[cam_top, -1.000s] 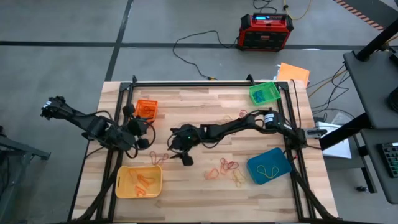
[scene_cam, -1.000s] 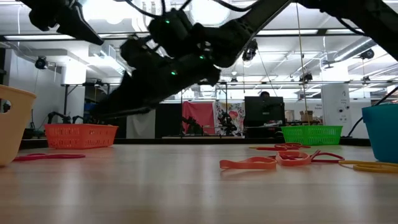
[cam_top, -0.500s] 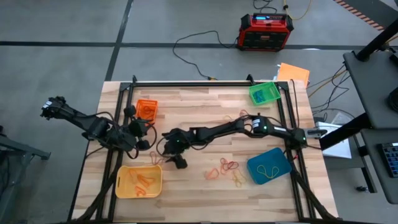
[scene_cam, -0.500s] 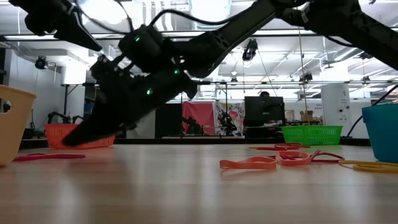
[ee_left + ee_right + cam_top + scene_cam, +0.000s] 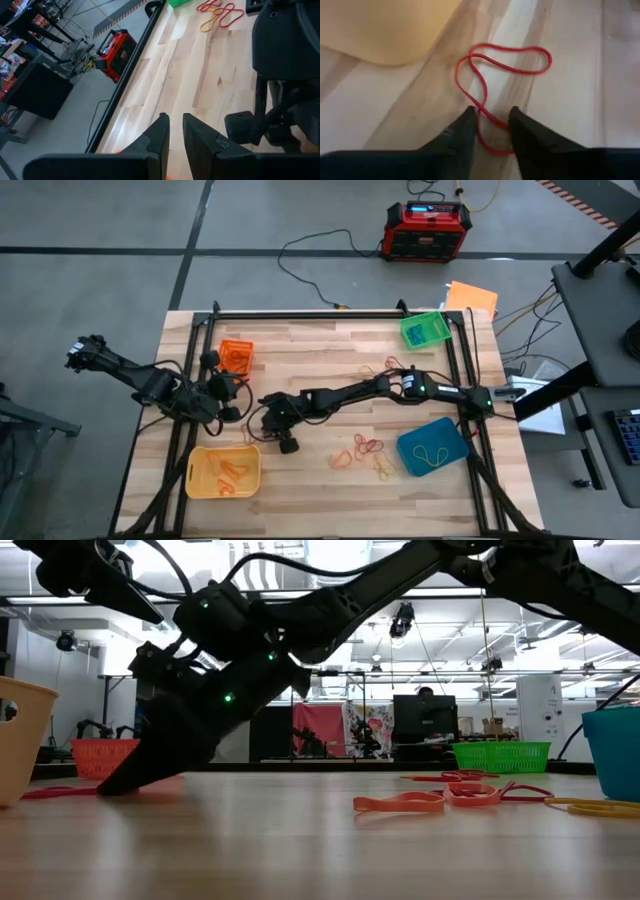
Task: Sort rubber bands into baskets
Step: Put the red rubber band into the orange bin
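Right wrist view: right gripper (image 5: 489,117) is straddling a red rubber band (image 5: 500,70) beside the yellow basket (image 5: 385,27), fingers narrowly parted.

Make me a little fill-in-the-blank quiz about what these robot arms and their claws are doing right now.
1. The right claw straddles a ____ rubber band on the table.
2. That band lies beside the ____ basket.
3. The blue basket holds one ____ band.
4. The left claw waits near the ____ basket.

Answers: red; yellow; yellow; orange
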